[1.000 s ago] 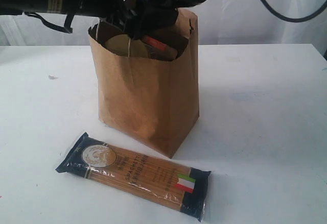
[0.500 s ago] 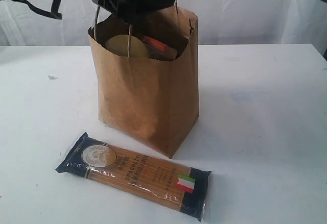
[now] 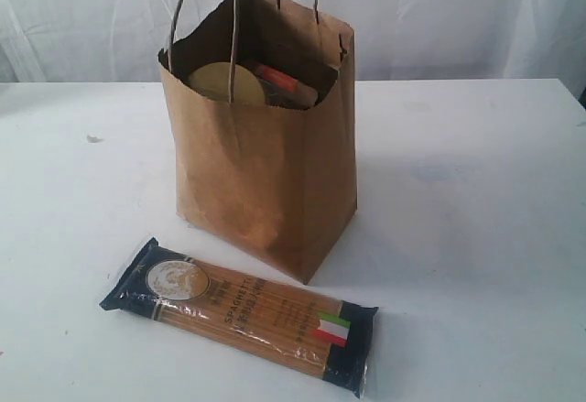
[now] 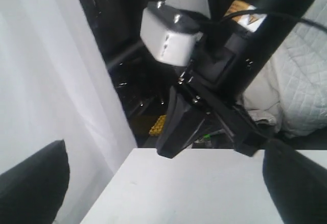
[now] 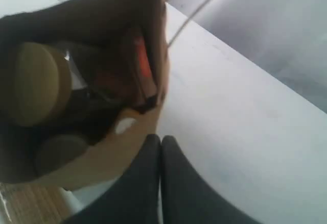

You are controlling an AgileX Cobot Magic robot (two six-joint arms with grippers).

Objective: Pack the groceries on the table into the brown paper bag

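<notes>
– Black right gripper (image 5: 161, 183), jaws pressed together on nothing, hangs high to the right of the brown paper bag (image 3: 265, 182). The left gripper (image 4: 163, 155) is spread wide, probably well off the bag, hard to tell.

– So only the spaghetti pack (image 3: 240, 315) is left, flat on the table (image 3: 476, 191) near the foot of the bag. Grab it near one end, stand it up, slide it in beside the gold-lidded jar (image 3: 224, 83).

Wide-apart left claw (image 4: 163, 185) over white table (image 4: 214, 175)
</notes>
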